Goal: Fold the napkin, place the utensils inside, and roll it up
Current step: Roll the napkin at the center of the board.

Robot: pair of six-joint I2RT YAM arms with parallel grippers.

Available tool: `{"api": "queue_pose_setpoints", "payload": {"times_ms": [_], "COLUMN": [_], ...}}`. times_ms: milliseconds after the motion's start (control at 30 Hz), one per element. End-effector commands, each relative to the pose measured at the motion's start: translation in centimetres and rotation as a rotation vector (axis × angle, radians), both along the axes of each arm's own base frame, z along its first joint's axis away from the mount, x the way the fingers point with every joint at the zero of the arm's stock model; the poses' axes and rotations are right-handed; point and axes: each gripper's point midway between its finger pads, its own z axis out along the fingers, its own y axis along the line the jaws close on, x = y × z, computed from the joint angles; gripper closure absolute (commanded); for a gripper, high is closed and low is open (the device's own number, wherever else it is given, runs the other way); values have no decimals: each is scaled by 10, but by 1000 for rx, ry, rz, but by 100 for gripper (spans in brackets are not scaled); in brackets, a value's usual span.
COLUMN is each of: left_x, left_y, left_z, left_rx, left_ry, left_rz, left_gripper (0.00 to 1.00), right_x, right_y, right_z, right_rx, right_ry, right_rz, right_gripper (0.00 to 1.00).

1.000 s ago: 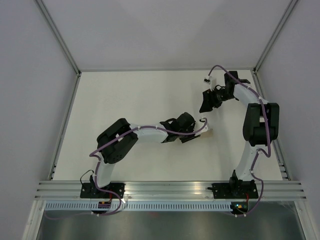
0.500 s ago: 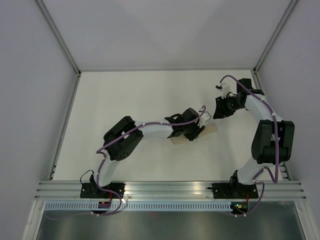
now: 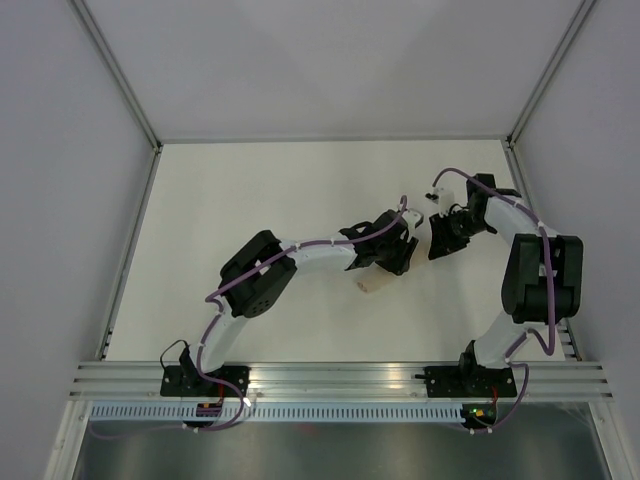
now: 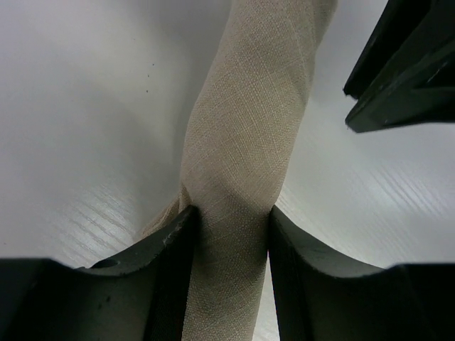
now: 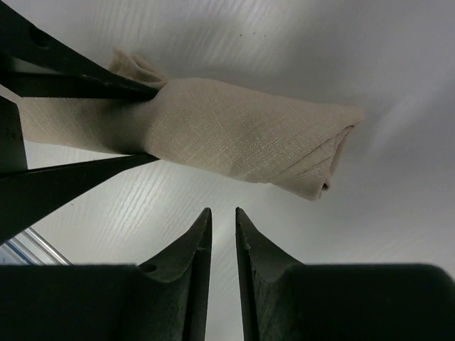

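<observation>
Napkin [image 5: 234, 138] already rolled tight, lying on white bench [image 3: 250, 200] mid-field. Left claw [image 4: 231, 234] clamps roll across its middle, fingers pressed to both sides. Right claw [image 5: 222, 241] narrow, nearly closed, empty, just short of roll's free end. Utensils not visible. Judgement: cloth soft, light, prone to unrolling; hold mid-roll, squeeze gently.

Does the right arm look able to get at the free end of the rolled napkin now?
Probably yes. The right tool sits just short of the napkin, bare table between them. The left tool grips only the middle.
</observation>
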Motion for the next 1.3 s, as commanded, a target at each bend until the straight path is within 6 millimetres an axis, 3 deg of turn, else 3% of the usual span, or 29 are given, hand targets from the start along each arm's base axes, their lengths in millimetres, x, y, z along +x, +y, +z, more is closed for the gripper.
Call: {"api": "queue_pose_setpoints", "payload": {"times_ms": [0,300,467,867,1100,1267], "left_x": [-6,-1,5,41,58,68], "left_y": [7,-1,-4,-3,3,7], "left_z": [-27,-19,-10,21,26,23], "left_rx": [45,6,-9,-53,-74,-91], "left_ry": [86,78,59,-25,-19,6], "left_rz": [92,110,120,179,190,194], "left_gripper": [50,44,39,36,36,36], "right_x": [-16,-11,9,61,92,103], "right_y": [1,12,18,37,51,64], "right_z": [-17,-41,-42,-42,-33,-35], "right_rx": [-21,-25,-23,-28,-7,-11], "right_ry": [78,134,125,84,42,37], "right_rz": [32,45,38,7,14,20], "right_gripper": [75,79,79,80,80,80]}}
